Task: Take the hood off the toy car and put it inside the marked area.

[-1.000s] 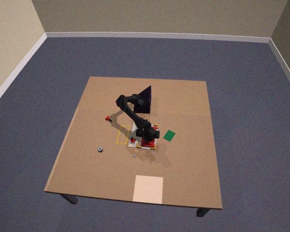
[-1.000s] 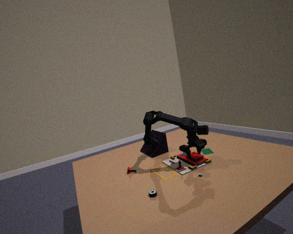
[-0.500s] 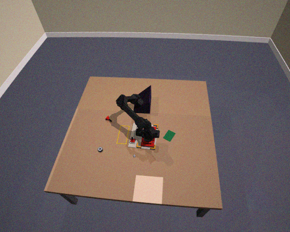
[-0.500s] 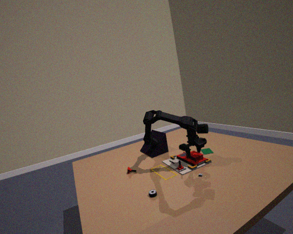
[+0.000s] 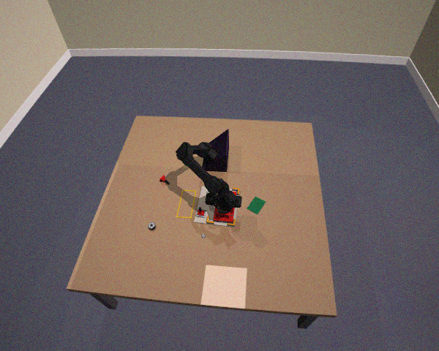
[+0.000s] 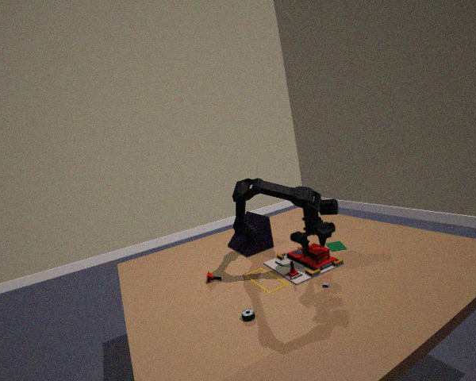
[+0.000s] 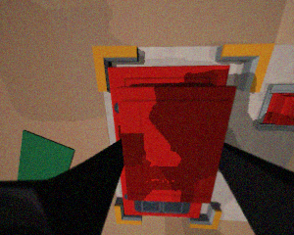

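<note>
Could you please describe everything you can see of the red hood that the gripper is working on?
The red hood is a flat, smooth, plastic-looking rectangular panel atop the toy car. It seems tilted slightly off the red body beneath. The gripper is shut on it, one black finger against each long side. The car rests on a white plate with yellow corner brackets. Arm shadow darkens part of its surface.

The toy car (image 7: 163, 206) is a red blocky body with a grey front strip, sitting on a white plate with orange corner brackets near the middle of the table. Its hood (image 7: 178, 142), a flat red panel, lies tilted above the body, clamped on both long sides by the gripper (image 7: 171, 162). The marked area (image 5: 185, 204), a thin yellow rectangle outline, lies just left of the plate.
</note>
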Robot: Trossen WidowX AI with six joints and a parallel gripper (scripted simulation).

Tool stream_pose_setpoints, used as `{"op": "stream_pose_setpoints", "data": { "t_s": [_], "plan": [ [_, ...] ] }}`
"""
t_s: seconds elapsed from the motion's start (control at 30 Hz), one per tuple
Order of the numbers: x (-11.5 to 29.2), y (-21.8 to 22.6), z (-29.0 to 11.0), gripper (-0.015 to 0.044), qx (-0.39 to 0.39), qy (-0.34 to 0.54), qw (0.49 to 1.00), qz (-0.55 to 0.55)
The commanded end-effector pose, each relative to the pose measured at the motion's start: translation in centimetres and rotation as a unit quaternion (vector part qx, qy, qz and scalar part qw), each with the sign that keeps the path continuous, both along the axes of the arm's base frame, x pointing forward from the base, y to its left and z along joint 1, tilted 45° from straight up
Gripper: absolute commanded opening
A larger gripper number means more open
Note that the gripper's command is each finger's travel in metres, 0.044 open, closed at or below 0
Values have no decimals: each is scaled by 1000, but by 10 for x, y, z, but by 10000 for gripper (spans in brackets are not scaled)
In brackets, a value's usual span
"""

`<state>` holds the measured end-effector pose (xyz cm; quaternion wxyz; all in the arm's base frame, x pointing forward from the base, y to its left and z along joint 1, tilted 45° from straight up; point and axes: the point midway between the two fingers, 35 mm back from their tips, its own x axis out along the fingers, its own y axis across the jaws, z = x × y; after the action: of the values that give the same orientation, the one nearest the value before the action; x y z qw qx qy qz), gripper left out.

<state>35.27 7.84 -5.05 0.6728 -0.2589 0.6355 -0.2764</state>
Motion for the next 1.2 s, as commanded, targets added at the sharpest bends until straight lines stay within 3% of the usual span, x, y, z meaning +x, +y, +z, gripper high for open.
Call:
{"op": "stream_pose_setpoints", "data": {
  "t_s": [0.0,0.7,1.17],
  "plan": [
    [0,5,3,0,3,-3,1000,0],
    [-2,39,38,0,4,-2,1000,0],
    [0,-7,80,0,6,0,1000,2]
  ]
}}
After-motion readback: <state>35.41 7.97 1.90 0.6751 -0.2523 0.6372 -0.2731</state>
